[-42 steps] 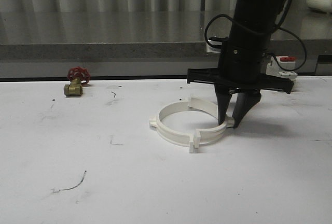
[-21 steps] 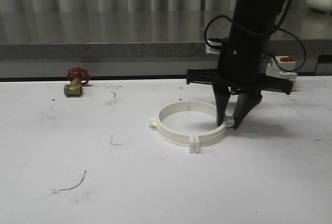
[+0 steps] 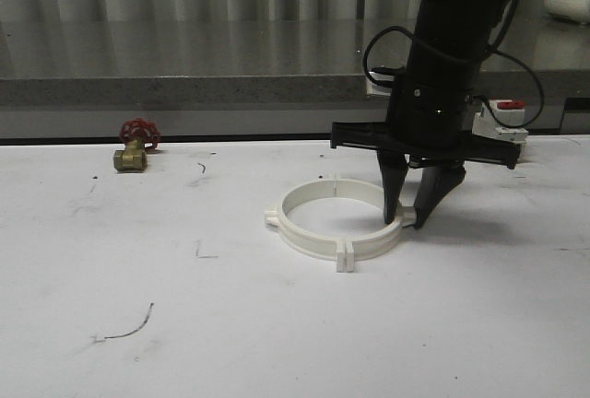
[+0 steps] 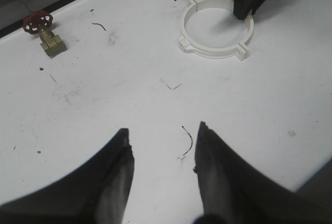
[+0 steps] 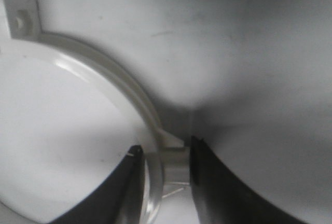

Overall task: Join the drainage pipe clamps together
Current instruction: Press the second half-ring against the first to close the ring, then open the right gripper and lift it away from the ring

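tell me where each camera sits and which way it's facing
Front view: looks forward over the white table at the ring of drainage pipe clamps, the right gripper astride its wall.
Left wrist view: rides the left arm, above the open left gripper, facing the table.
Right wrist view: on the right arm, close on a clamp tab between its fingertips.
Front and left wrist views share the red-handled valve.

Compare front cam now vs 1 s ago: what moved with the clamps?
The right gripper, astride the right side of the drainage pipe clamps, opened slightly, and the near joint's tabs lined up, so the halves now form a closed ring. The gripper stayed in place. The red-handled valve and left gripper stayed put, the latter open.
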